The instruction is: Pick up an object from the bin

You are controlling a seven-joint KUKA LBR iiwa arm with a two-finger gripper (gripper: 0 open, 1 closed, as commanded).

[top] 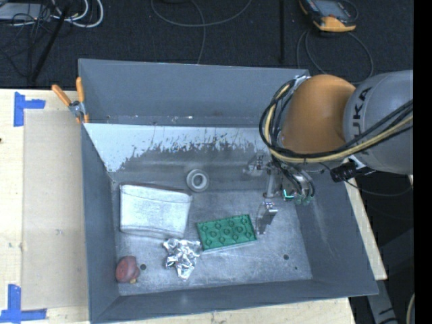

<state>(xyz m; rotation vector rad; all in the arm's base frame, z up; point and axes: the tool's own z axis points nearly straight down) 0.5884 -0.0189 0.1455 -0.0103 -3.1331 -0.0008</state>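
Nothing is lifted yet: the tool (265, 216) hangs low at the 2 o'clock corner of the green studded plate (226, 233), which lies near the middle of the bin (324, 248), and I cannot tell how wide the tool stands.

Green plate (226, 233): flat rectangular brick baseplate, rows of round studs, stud side up. Lies flat on the bin (223, 198) floor, toward the front, a bit right of centre. Long side runs roughly left-right, skewed slightly so the right end sits farther back than the left. Left end just beside crumpled foil (181, 255), touching or not unclear. Right end just beside the gripper (267, 216) tip, contact unclear. Nothing on top of it.
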